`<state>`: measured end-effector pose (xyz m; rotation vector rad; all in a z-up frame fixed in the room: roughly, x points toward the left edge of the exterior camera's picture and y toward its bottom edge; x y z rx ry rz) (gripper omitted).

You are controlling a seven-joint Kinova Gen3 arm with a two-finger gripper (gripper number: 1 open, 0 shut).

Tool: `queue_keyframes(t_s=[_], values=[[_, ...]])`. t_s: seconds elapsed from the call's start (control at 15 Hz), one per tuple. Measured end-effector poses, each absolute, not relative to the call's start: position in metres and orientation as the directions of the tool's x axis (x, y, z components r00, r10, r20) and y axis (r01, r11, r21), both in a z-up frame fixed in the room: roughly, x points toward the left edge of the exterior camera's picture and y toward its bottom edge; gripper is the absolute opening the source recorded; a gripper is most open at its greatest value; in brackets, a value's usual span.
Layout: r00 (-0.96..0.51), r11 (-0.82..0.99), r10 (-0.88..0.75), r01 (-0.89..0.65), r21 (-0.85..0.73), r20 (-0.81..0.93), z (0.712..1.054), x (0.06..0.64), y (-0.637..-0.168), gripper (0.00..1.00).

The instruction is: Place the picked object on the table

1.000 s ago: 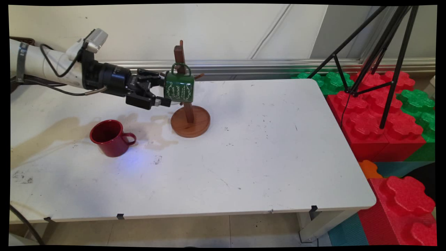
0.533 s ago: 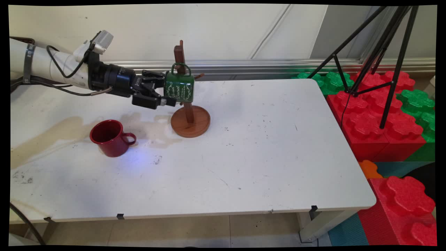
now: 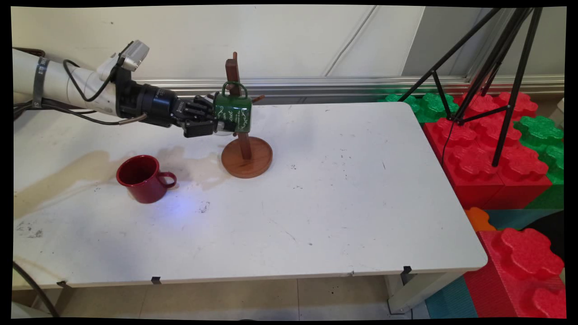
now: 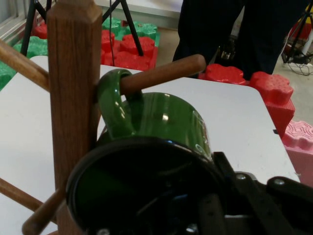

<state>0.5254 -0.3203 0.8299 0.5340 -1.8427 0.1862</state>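
A green enamel mug point(image 3: 234, 113) with white lettering hangs by its handle on a peg point(image 4: 161, 73) of the wooden mug tree point(image 3: 246, 157). My gripper point(image 3: 216, 122) reaches in level from the left and is shut on the mug's rim. In the hand view the green mug point(image 4: 166, 117) fills the lower middle, its dark opening facing the camera. One finger point(image 4: 232, 188) presses the outside of the rim on the right. The tree's post point(image 4: 73, 98) stands just left of the mug. A red mug point(image 3: 143, 178) sits upright on the table point(image 3: 343, 216), lower left of the gripper.
The arm's brownish shadow point(image 3: 81, 171) spreads over the table's left part. A black tripod point(image 3: 496, 67) stands over red and green foam blocks point(image 3: 492, 149) beyond the right edge. In the hand view dark trouser legs point(image 4: 234, 29) stand behind the table.
The gripper moved right to the green mug, and its fingers went from spread apart to closed on the rim. The mug still hangs on its peg.
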Motion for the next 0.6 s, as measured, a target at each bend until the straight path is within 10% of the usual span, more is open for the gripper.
queue_keyframes(t_s=[0.6], values=[[-0.237,0.887,-0.265,-0.439,0.14,0.935,0.8317,0.5237,-0.3224,0.0]])
